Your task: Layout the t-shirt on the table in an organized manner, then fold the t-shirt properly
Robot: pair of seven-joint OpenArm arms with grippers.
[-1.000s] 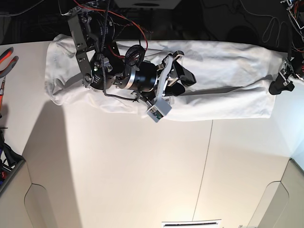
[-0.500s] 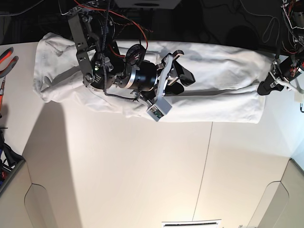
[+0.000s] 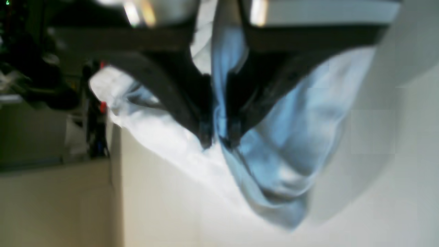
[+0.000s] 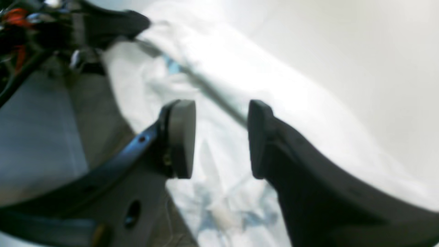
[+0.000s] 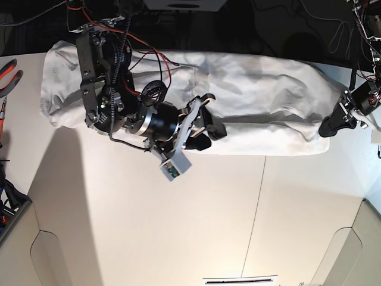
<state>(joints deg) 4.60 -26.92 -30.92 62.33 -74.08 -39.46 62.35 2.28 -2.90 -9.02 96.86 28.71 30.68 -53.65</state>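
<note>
The white t-shirt (image 5: 262, 89) lies stretched in a long wrinkled band along the table's (image 5: 178, 226) back edge. My left gripper (image 5: 329, 127), at the base view's right, is shut on the shirt's right end. In the left wrist view its fingers (image 3: 205, 133) pinch a fold of cloth (image 3: 291, 137) that hangs just above the tabletop. My right gripper (image 5: 212, 117) is open over the shirt's front edge near the middle. In the right wrist view its pads (image 4: 181, 137) stand apart above the cloth (image 4: 219, 79), holding nothing.
Red-handled pliers (image 5: 9, 74) lie at the table's left edge, with dark tools (image 5: 9, 199) below them. A thin seam (image 5: 256, 208) crosses the tabletop. Cables and dark framework (image 5: 268, 30) stand behind the back edge.
The shirt has slid to the left. My left gripper moved leftward and then toward the front. My right arm has swung forward and left, its open gripper now at the shirt's front edge.
</note>
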